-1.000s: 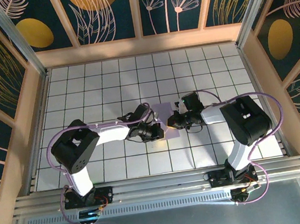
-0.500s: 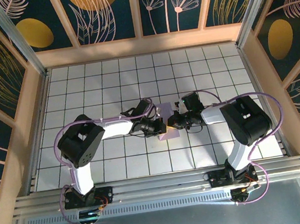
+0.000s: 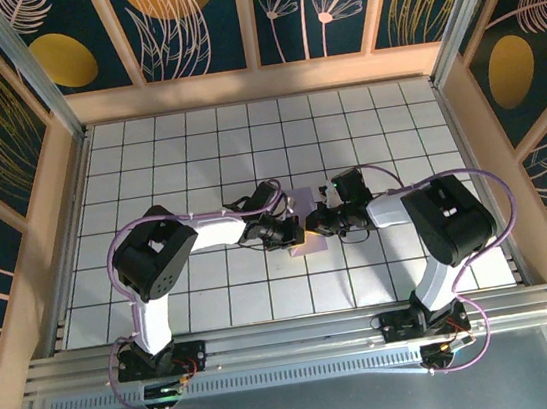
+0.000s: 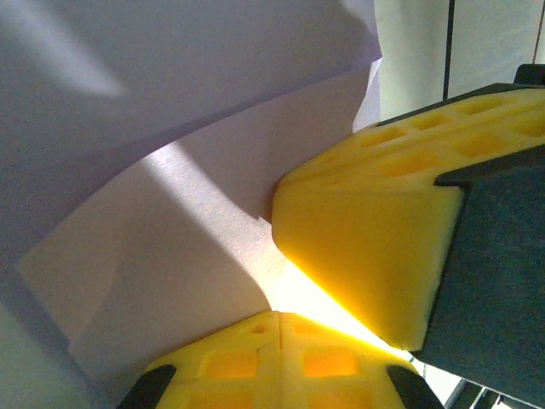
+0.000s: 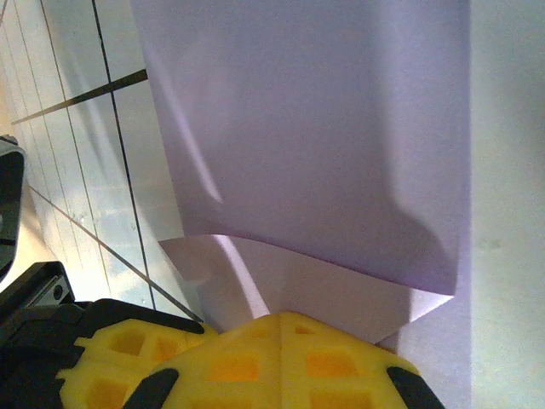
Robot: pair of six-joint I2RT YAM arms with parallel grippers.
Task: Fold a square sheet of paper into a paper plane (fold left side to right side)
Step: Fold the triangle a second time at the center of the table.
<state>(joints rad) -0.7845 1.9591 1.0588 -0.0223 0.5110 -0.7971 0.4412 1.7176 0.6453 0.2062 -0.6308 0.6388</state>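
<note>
White grid tiles cover the tabletop (image 3: 145, 151), and near its middle, slightly toward the arms' bases, lies the square sheet of paper (image 3: 304, 211), pale lavender and plain. From above it shows as a small patch between the two hands. In the left wrist view the sheet (image 4: 170, 213) is doubled over, one layer arching above another with a shadowed gap between them. In the right wrist view the sheet (image 5: 324, 153) shows a broad upper layer whose curved edge lies over a lighter lower layer. The left hand (image 3: 291, 232) comes in from the left side of the paper and the right hand (image 3: 314, 223) from the right, their tips just beside each other over the sheet. The left hand (image 4: 279, 322) has its yellow fingers pressed together, tip against the paper, with a yellow finger (image 4: 375, 247) of the right hand close beside it. The right hand (image 5: 281, 322) is likewise pressed together, its tip meeting the lower layer; whether a layer is caught between either pair of fingers is hard to tell. Both white and black arms, the left arm (image 3: 207, 235) and the right arm (image 3: 437, 218), bend inward from the near edge. Dark blue wall panels (image 3: 189, 24) with gold shapes enclose the tabletop.
</note>
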